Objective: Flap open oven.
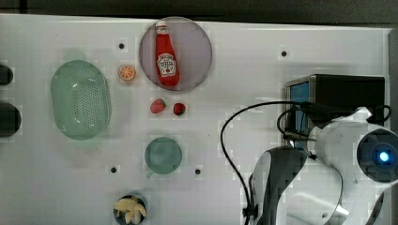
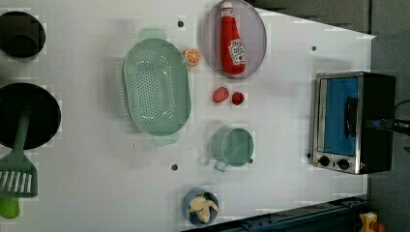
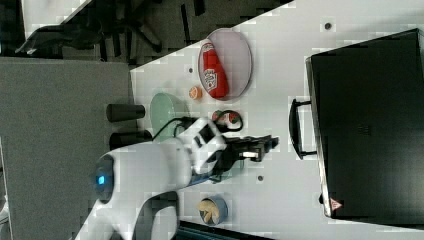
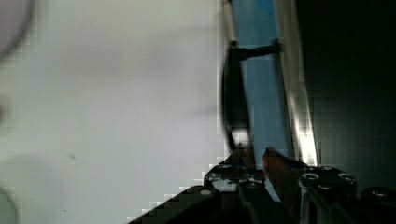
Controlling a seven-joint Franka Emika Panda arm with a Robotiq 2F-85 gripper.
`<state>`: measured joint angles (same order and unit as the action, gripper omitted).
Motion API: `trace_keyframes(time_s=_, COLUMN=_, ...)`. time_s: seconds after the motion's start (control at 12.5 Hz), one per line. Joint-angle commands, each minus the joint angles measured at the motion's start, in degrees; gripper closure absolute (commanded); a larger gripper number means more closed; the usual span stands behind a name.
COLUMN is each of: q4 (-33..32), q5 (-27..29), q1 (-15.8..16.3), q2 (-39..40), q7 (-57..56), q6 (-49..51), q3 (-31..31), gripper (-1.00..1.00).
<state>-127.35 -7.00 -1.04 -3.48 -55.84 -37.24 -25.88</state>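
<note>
On the smooth white table (image 2: 290, 145), the boxy steel-fronted oven (image 2: 355, 123) stands shut — jaws slightly parted by its bar handle (image 4: 233, 98).

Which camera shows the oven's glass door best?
The left view: the oven faces it, door shut, blue glass, handle and knobs visible. The top view glimpses glass beside the arm; the right view shows its black top; the wrist view sees it edge-on.

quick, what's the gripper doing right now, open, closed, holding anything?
Gripper: fingers narrowly apart near the oven's black door handle; not holding it yet.
</note>
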Motion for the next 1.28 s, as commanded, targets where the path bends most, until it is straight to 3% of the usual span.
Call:
trace_keyframes(time_s=0.08, q4=0.18, q5=-0.25, q1=0.25, q2=1.21, q7=-3.42, q6=-2.99, q3=-1.35, gripper=0.65)
trace_keyframes(time_s=0.8, q4=0.16, q5=-0.17, q1=0.19, q2=11.72, q7=-3.43, q6=-10.59, q3=-1.72, gripper=0.65)
trace_keyframes(time_s=1.28, q4=-0.21, q5=-0.45, q1=1.10, q2=12.77, q7=-3.14, q6=-10.56, q3=0.40, gripper=0.65)
